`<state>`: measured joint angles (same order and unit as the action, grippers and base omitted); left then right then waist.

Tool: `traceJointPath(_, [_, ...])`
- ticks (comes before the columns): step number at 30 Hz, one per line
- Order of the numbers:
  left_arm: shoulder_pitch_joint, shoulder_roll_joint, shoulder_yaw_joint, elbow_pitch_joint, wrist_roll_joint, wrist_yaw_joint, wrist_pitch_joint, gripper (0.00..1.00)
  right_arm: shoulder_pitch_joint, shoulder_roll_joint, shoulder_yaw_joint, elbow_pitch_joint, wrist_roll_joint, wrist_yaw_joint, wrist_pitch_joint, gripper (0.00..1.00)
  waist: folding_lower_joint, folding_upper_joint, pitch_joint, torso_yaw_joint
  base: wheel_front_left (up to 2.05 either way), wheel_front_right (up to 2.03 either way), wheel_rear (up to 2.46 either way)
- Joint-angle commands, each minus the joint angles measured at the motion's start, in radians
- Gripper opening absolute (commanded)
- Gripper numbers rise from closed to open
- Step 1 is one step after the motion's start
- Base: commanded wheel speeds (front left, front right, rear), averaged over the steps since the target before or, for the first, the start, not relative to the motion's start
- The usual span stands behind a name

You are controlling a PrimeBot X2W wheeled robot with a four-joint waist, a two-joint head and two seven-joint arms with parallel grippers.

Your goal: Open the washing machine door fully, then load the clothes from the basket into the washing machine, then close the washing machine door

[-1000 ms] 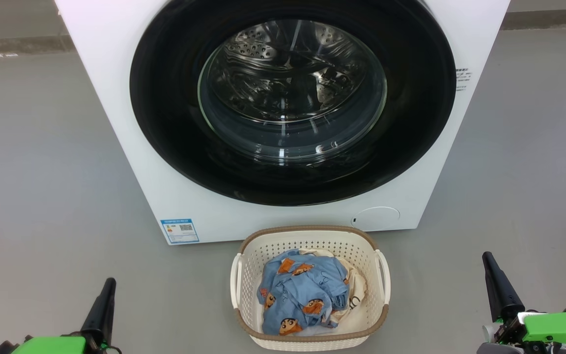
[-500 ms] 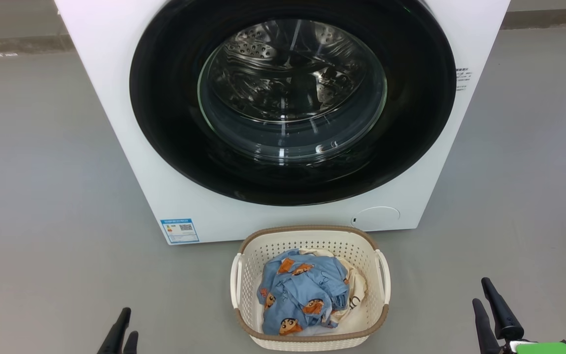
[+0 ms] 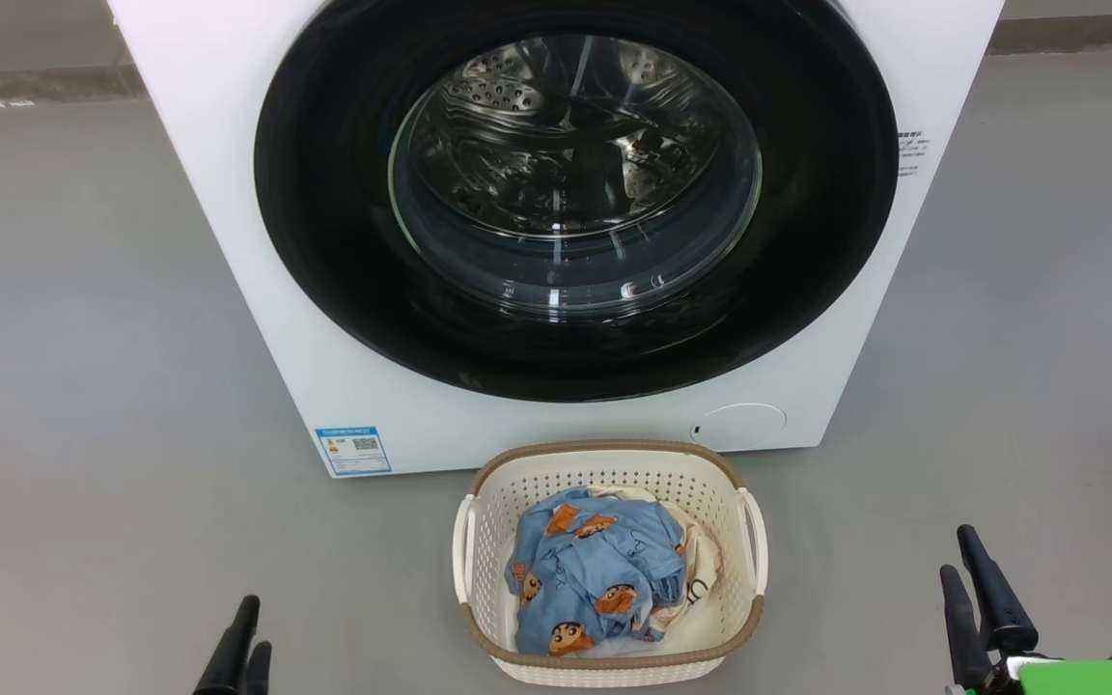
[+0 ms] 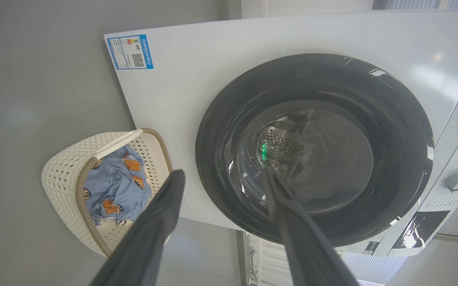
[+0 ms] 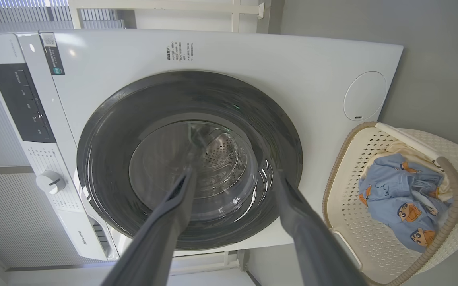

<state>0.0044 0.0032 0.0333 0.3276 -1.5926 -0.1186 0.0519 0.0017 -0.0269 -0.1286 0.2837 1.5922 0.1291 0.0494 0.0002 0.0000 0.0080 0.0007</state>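
The washing machine (image 3: 228,193) stands in front of me, its white front square to the head view. The washing machine door (image 3: 575,174) lies shut against it, a black rim around clear glass with the steel drum behind. On the floor just before it sits the basket (image 3: 604,452), holding the clothes (image 3: 595,569): a light blue printed garment on top of a cream one (image 3: 701,560). My left gripper (image 3: 256,625) hovers low to the basket's left, open and empty. To the basket's right my right gripper (image 3: 958,550) is open and empty too. Both wrist views face the door (image 4: 312,151) (image 5: 189,159) between spread fingers.
Bare grey floor lies on both sides of the machine and basket. A blue label (image 3: 353,451) and a round white flap (image 3: 737,425) mark the machine's lower front. The right wrist view shows a control panel with a white knob (image 5: 50,182) above the door.
Both grippers have sunk lower in the head view and opened: each now shows two separate fingers where one dark tip showed. Door, basket and clothes have not moved.
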Motion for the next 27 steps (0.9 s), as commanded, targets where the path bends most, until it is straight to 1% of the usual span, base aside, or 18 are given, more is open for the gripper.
traceJointPath(1, [-0.033,0.016,0.001,-0.032,0.015,-0.002,-0.01,1.0,-0.008,-0.007,0.008,-0.036,-0.018,0.0,-0.009,1.0,-0.0001,0.0,0.0,0.0,0.0,0.0,0.0])
traceJointPath(9, [-0.036,0.018,-0.01,-0.042,0.067,-0.003,-0.033,1.0,-0.002,-0.014,0.014,-0.072,-0.073,0.0,-0.032,1.0,-0.0001,0.0,0.001,0.001,0.0,0.0,0.0])
traceJointPath(27, [-0.04,0.023,-0.025,-0.082,0.293,-0.005,-0.086,1.0,0.012,-0.031,0.028,-0.156,-0.327,0.001,-0.085,1.0,-0.0001,0.0,0.004,0.003,0.0,0.0,0.0])
